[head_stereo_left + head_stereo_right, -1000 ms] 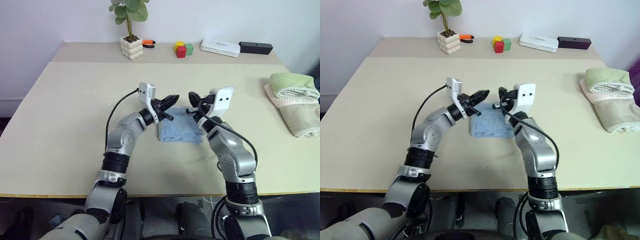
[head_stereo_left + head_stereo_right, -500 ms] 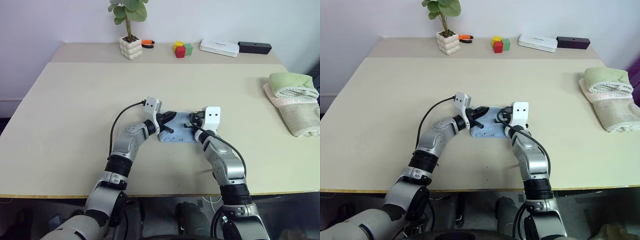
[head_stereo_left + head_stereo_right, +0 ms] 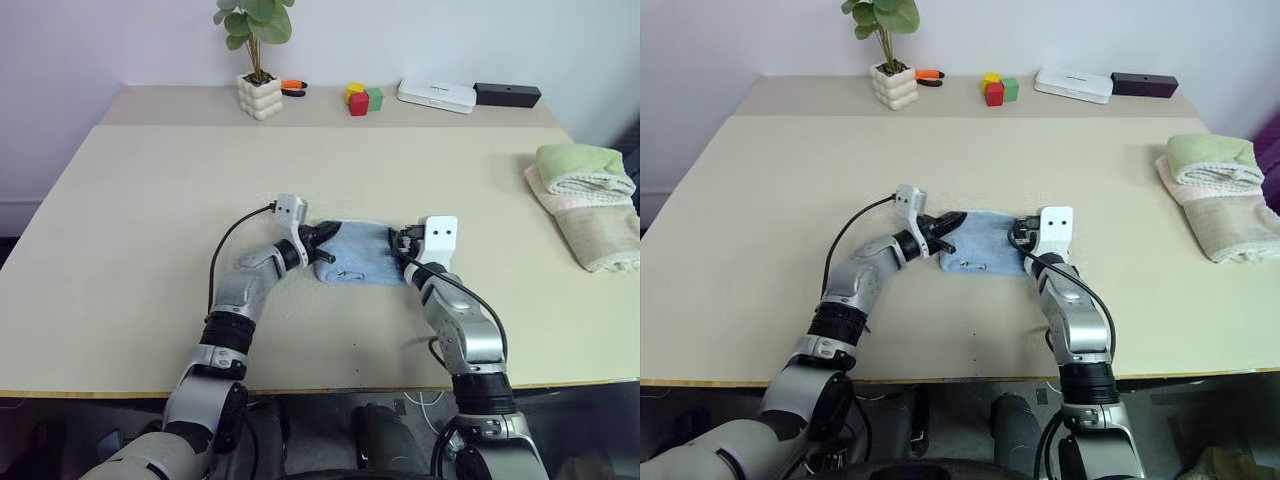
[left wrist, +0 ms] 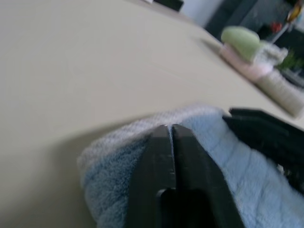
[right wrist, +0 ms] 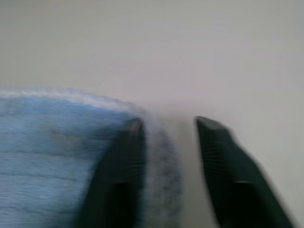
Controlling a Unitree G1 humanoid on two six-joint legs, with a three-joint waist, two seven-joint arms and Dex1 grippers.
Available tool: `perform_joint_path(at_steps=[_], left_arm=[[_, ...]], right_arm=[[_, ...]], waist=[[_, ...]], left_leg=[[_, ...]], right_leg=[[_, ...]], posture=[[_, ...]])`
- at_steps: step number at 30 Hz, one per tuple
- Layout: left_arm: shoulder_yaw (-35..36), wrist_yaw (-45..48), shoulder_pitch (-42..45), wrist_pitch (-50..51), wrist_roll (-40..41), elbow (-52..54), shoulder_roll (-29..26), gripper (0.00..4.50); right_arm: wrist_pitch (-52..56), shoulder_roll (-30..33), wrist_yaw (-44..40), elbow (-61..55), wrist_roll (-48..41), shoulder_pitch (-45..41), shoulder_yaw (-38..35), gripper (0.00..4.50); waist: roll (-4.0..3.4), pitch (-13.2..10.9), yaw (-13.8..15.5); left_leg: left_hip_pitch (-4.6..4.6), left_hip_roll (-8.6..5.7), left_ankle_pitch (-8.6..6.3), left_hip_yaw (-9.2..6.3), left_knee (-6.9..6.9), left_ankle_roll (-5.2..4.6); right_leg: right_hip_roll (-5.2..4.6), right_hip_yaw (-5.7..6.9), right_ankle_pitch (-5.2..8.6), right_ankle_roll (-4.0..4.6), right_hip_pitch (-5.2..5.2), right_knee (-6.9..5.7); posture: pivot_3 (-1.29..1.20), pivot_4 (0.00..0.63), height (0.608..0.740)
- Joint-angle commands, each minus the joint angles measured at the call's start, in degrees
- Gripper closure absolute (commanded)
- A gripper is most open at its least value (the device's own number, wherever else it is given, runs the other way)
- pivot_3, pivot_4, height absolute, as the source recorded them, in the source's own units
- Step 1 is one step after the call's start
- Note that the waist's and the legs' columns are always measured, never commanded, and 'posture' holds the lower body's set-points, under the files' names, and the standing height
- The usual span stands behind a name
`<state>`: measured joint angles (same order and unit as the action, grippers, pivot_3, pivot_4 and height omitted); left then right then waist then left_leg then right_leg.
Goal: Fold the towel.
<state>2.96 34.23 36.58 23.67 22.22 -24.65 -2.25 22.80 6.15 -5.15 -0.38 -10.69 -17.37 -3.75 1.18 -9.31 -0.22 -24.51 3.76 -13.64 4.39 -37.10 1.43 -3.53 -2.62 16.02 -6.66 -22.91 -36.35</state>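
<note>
Light blue terry cloth towel (image 3: 358, 253), folded into a soft rectangle, lying mid beige matte tabletop (image 3: 150, 210). Left gripper (image 4: 171, 129) pressing clenched fingertips on one end; right gripper (image 5: 166, 126), released, straddling the opposite fuzzy edge.

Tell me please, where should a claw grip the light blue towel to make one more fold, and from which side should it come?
Probably at a short end. The towel lies flat as a small folded rectangle on the table, so only its edges give a lip. The right claw is open at the right edge; the left claw, nearly shut, is at the left. Come low and level from the side, pinching all layers.
</note>
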Motion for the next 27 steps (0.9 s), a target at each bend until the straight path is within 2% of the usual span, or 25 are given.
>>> perform_joint_path(at_steps=[1, 2, 3, 6, 9, 15, 19, 22, 27], left_arm=[[2.7, -0.1, 4.0, 3.5, 5.4, 7.9, 0.2, 2.6], [3.1, -0.3, 4.6, 4.7, 6.0, 9.0, -0.2, 2.19], [2.8, 0.0, 4.8, 5.2, 5.9, 9.8, -0.9, 1.56], [2.5, 1.5, 5.6, 7.4, 6.0, 12.2, -4.1, 0.03], [4.6, 1.4, 6.4, 14.1, 9.2, 14.3, -7.9, 0.03], [5.2, 6.1, 3.6, 17.4, 10.1, 15.2, -16.2, 0.03], [4.7, 12.9, 0.6, 12.5, 9.6, 16.3, -20.6, 0.03], [3.9, 20.2, -2.0, 1.4, 6.4, 15.9, -24.0, 0.03], [4.6, 32.8, -6.6, -2.6, 10.0, 18.6, -28.6, 0.03]], right_arm=[[-2.6, 2.0, -1.7, -3.5, 0.2, -3.4, -0.7, 0.67], [-3.0, 2.8, -2.1, -3.4, 0.5, -4.3, -0.9, 0.22], [-3.2, 3.3, -2.5, -3.3, 0.5, -5.0, -1.1, 0.0], [-3.7, 6.7, -4.8, -3.4, 1.4, -7.2, -0.9, 0.0], [-4.2, 10.2, -8.5, -2.5, 0.6, -9.2, -1.4, 0.0], [-5.2, 14.5, -12.9, 0.0, -1.6, -10.8, -4.3, 0.0], [8.5, 14.4, -20.3, -3.8, -17.2, -9.5, -9.8, 0.0], [21.6, 17.2, -21.9, -7.3, -26.5, -7.3, -13.1, 0.0], [33.1, 19.8, -19.4, -10.7, -31.3, -3.2, -14.3, 0.0]], waist=[[0.0, 0.0, -0.3], [0.0, 0.0, -0.3], [0.0, 0.0, -0.4], [-0.04, 0.0, -0.6], [-0.05, 0.0, -0.8], [-0.05, 0.0, -0.6], [-0.05, 0.0, -0.5], [-0.05, 0.0, -0.4], [-0.06, 0.0, -0.6]], left_leg=[[-0.02, 0.0, 0.0, 0.0, 0.0, 0.0], [-0.06, 0.0, 0.0, 0.0, -0.01, 0.0], [-0.09, -0.01, 0.0, 0.0, -0.02, 0.0], [-0.05, 0.0, 0.0, 0.0, 0.01, 0.0], [-0.04, 0.0, 0.0, 0.01, 0.06, 0.0], [-0.04, 0.03, 0.01, 0.05, 0.06, 0.01], [-0.04, 0.05, 0.01, 0.06, 0.06, 0.01], [-0.05, 0.07, 0.01, 0.07, 0.06, 0.02], [-0.05, 0.06, 0.0, 0.13, 0.07, 0.01]], right_leg=[[0.0, 0.0, 0.0, 0.0, -0.01, 0.0], [0.0, 0.0, -0.01, -0.01, -0.04, 0.0], [-0.01, 0.0, -0.03, -0.06, -0.06, 0.0], [0.01, -0.01, -0.04, -0.09, -0.05, 0.01], [0.02, -0.01, -0.01, -0.12, -0.09, 0.0], [0.03, -0.03, -0.01, -0.13, -0.11, -0.01], [0.03, -0.03, -0.01, -0.12, -0.11, -0.02], [0.01, -0.01, -0.01, -0.11, -0.1, -0.02], [-0.06, -0.02, 0.06, 0.06, -0.1, 0.01]], posture=[[0.0, 0.15, 0.735], [0.0, 0.15, 0.735], [0.0, 0.15, 0.735], [0.0, 0.15, 0.735], [0.0, 0.15, 0.735], [0.0, 0.15, 0.735], [0.0, 0.15, 0.735], [0.0, 0.15, 0.735], [0.0, 0.15, 0.735]])
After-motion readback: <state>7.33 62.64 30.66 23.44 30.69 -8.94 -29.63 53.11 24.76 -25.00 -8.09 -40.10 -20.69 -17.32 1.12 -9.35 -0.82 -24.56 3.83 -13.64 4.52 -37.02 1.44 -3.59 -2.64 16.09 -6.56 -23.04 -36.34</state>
